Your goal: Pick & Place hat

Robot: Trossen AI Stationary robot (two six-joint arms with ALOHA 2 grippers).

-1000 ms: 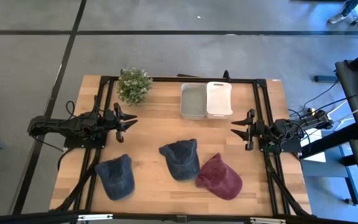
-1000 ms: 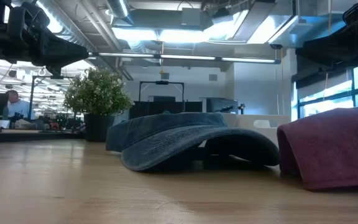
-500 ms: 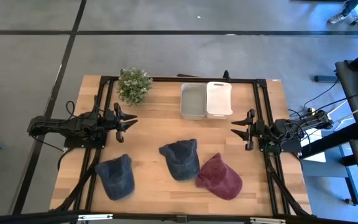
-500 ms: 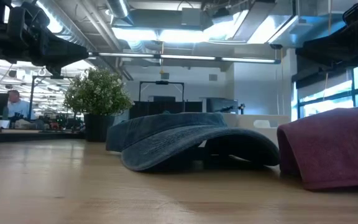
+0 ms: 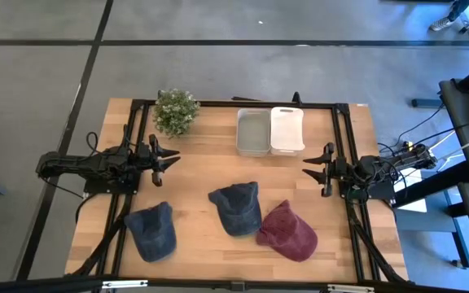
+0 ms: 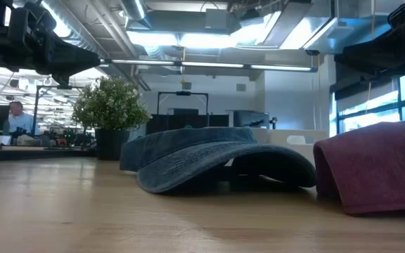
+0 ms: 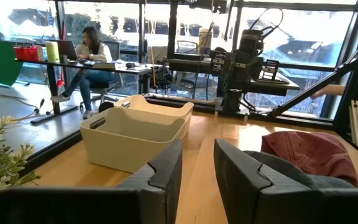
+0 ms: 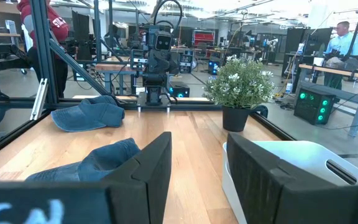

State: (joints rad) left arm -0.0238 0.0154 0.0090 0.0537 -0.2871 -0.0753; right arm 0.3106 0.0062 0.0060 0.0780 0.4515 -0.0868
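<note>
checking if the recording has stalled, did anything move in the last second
Nothing on the table visibly changed, but the person in the background moved a little. The left gripper and right gripper hold the same open poses at the table's sides, and the three hats, plant and bins lie as before.

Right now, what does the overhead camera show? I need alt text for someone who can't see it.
Three caps lie along the near side of a wooden table: two blue caps and a maroon cap. Both arms wait at the sides, left pincer and right pincer open, with a potted plant and two bins behind.
</note>
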